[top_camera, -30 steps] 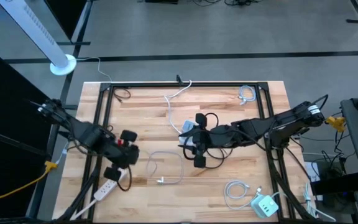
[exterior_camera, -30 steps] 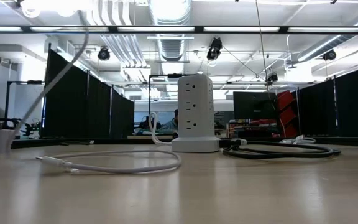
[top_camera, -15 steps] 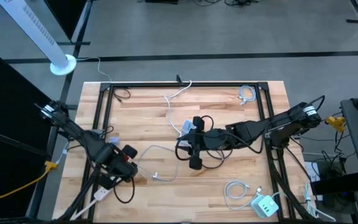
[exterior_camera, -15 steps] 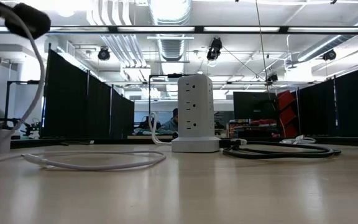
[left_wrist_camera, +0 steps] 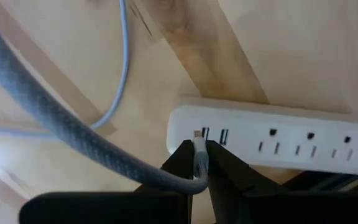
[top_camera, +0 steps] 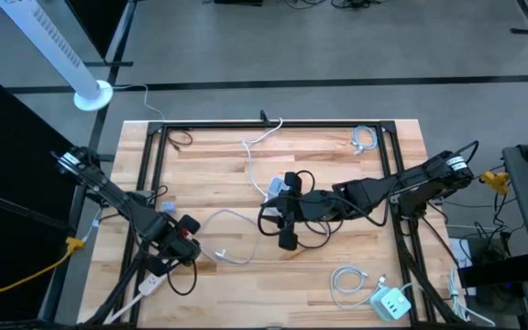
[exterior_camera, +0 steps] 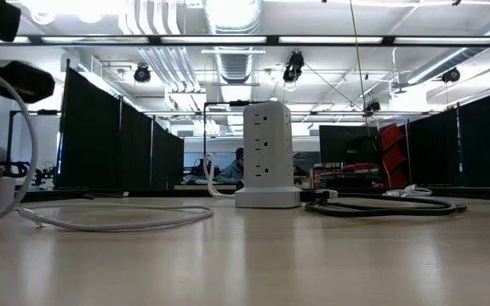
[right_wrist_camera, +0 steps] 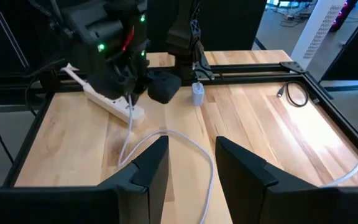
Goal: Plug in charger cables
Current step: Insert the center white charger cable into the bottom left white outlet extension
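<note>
My left gripper [top_camera: 178, 246] points down at the table's near left and is shut on the plug end of a white charger cable [top_camera: 236, 218]. The plug's tip [left_wrist_camera: 197, 134] stands at the end of the white power strip [left_wrist_camera: 278, 134], beside its two small ports. I cannot tell whether the tip touches the strip. The cable's loose loop [exterior_camera: 117, 223] lies on the wood. My right gripper [right_wrist_camera: 191, 163] hovers open over the table's middle, near the white socket tower [exterior_camera: 266, 153], with nothing between its fingers. My left gripper pinches the white cable just behind its plug [left_wrist_camera: 199, 163] between its two fingers. The fingers come from above, pointing down, and the plug sticks out past their tips. The cable arcs away from the fingers, slack, and its loop [right_wrist_camera: 166, 140] rests on the table.
A black cable loop [exterior_camera: 381, 206] lies by the tower under my right arm. White cable coils lie at the near right [top_camera: 346, 282] and far right [top_camera: 365, 139]. A white charger block [top_camera: 390, 301] sits at the near right corner. A black frame rail [top_camera: 273, 126] borders the table.
My left gripper has gone down and toward the table's near edge, onto the end of the power strip. It has drawn the white cable's loop across the wood toward the left. My right arm has kept still.
</note>
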Motion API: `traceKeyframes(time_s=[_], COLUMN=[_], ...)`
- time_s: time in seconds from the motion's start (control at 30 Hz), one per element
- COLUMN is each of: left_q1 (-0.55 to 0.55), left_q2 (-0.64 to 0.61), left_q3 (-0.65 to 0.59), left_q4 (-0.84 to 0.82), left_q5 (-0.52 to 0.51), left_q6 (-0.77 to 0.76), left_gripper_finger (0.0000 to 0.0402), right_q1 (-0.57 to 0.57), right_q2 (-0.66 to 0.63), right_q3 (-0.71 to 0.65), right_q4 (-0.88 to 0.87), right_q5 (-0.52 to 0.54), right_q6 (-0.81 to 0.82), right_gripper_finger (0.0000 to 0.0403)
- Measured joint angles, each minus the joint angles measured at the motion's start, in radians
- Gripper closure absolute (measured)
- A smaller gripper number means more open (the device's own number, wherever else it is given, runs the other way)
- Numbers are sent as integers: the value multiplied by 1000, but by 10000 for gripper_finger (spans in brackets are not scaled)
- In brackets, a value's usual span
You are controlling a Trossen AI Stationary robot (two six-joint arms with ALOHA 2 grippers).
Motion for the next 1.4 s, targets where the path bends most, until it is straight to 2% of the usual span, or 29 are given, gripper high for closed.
traceKeyframes(time_s=[0.3, 0.4, 0.87, 1.4], left_q1=[-1, -3, -17, -18], left_q2=[0, 0, -2, -1], left_q3=[-42, -68, -81, -121], left_q4=[25, 27, 105, 181], left_q5=[22, 50, 42, 43], left_q6=[26, 22, 18, 46], left_gripper_finger=[381, 381, 381, 381], right_q1=[0, 0, 0, 0], right_q2=[0, 0, -1, -1], right_q3=[0, 0, 0, 0], right_q4=[0, 0, 0, 0], right_q5=[0, 0, 0, 0], right_q6=[8, 8, 8, 8], right_gripper_finger=[278, 284, 309, 288])
